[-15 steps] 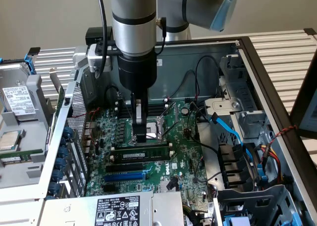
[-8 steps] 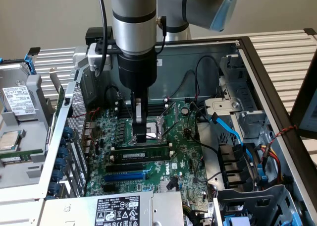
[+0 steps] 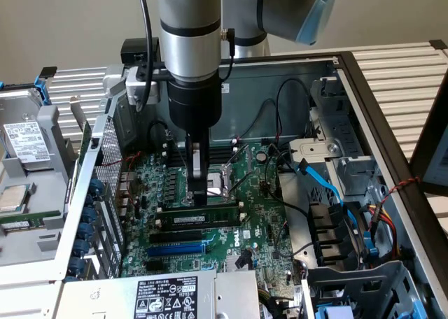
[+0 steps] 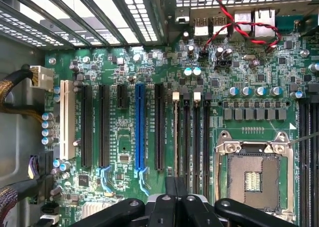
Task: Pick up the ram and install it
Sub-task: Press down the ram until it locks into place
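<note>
Exterior view: gripper (image 3: 201, 196) pressed together, its tip down on the ram (image 3: 203, 215), which lay lengthwise in a black memory slot on the motherboard (image 3: 262, 224), blue slot (image 3: 176, 248) nearer the camera; wrist view: closed fingers (image 4: 174, 187) over the memory slots (image 4: 192, 137), empty CPU socket (image 4: 252, 179) just beside.
</note>
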Controlling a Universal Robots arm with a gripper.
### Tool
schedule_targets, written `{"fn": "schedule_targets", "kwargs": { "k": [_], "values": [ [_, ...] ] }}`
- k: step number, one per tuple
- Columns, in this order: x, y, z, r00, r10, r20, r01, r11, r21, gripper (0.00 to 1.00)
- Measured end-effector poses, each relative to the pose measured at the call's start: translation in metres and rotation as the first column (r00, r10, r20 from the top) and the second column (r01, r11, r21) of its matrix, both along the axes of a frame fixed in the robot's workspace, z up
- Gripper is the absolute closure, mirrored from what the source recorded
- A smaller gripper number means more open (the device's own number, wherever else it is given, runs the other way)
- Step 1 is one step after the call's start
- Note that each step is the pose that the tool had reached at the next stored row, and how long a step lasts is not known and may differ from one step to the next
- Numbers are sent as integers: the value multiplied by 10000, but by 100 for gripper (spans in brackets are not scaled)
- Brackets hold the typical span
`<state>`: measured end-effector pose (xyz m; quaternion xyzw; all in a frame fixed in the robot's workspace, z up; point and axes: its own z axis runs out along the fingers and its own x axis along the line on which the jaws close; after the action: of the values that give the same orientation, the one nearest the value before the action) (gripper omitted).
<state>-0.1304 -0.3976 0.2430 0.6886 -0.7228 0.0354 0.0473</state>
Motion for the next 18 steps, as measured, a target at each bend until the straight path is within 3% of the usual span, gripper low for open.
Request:
{"fn": "schedule_targets", "kwargs": {
  "k": [3, 8, 9, 18],
  "values": [
    [0, -10, -21, 10000, 12, -11, -12, 10000, 49, 90],
    [-2, -23, -29, 10000, 38, -22, -37, 9995, 309, 90],
    [-2, -26, -30, 10000, 41, -35, -40, 9994, 330, 90],
    [-2, -52, -49, 9999, 72, -70, -70, 9994, 350, 90]
  ]
}}
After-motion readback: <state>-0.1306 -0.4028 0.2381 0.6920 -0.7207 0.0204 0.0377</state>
